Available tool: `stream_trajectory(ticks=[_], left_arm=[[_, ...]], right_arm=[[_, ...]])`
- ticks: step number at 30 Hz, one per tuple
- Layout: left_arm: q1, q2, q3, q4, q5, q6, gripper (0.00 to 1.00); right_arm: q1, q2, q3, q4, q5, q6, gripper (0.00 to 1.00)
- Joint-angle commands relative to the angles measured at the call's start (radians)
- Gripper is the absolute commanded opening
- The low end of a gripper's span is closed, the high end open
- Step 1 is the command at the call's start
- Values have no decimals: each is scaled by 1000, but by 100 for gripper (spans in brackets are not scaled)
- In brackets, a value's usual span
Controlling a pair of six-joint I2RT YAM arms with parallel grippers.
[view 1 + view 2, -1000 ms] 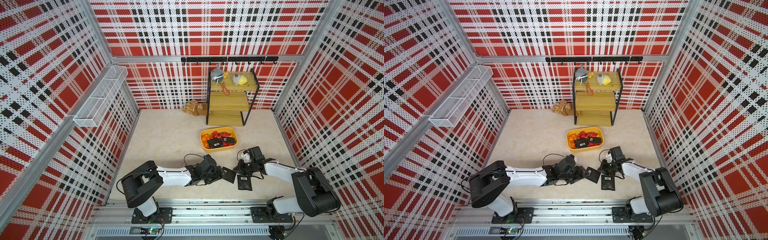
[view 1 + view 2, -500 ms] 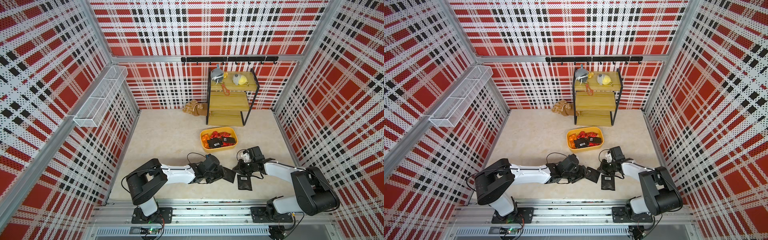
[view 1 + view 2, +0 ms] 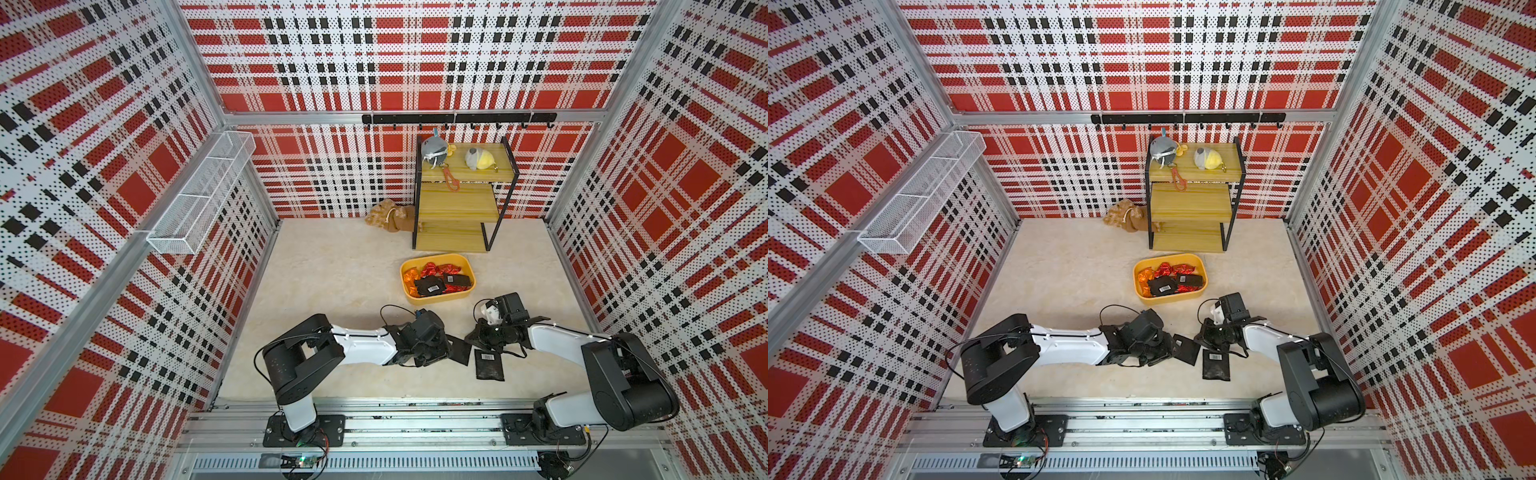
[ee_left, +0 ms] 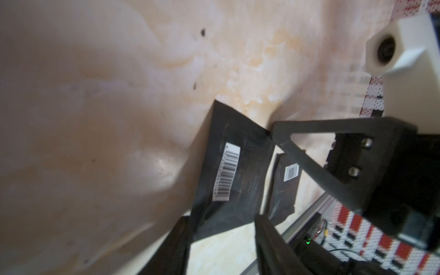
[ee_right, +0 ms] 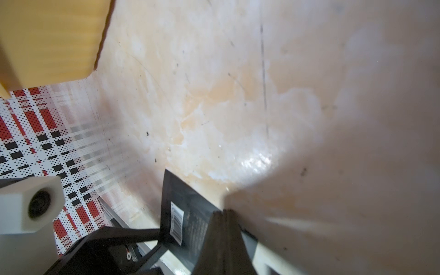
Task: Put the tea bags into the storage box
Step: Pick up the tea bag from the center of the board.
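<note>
Bracketing the left end of a flat black sachet with a white barcode label (image 4: 247,166), my left gripper (image 4: 221,217) has its fingers apart, one at each side. My right gripper (image 5: 223,213) has its fingers together, tips at the sachet's right corner. A second black barcoded sachet (image 3: 489,365) lies flat on the pale table (image 3: 332,270) just to the right. Farther back, the shallow yellow plastic storage box (image 3: 440,297) holds red foil packets (image 3: 432,270) and black sachets (image 3: 428,286).
</note>
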Motion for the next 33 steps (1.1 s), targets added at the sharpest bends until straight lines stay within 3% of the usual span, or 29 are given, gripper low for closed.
stream_trajectory(ticks=[1, 7, 11, 14, 15, 17, 22, 26, 33], left_arm=[[3, -2, -17, 40, -2, 2, 40], [5, 7, -19, 54, 5, 1, 24], [9, 6, -18, 55, 9, 4, 0], [11, 2, -16, 55, 9, 8, 0], [11, 0, -16, 55, 8, 9, 0], [10, -8, -14, 54, 8, 13, 0], [22, -61, 14, 30, 8, 33, 0], [54, -117, 62, -16, 17, 67, 0], [187, -203, 184, -103, 60, 156, 0]], right_arm=[[4, 40, -13, -50, 55, -18, 0], [4, 40, -11, -53, 55, -17, 0], [4, 21, 1, -59, 51, -6, 0], [4, -12, 32, -90, 56, 0, 4], [3, -24, 44, -102, 61, 1, 9], [-3, -60, 71, -134, 72, 5, 32], [-28, -162, 138, -235, 122, 9, 55], [-74, -245, 162, -299, 140, 15, 59], [-121, -344, 82, -367, 144, 20, 59]])
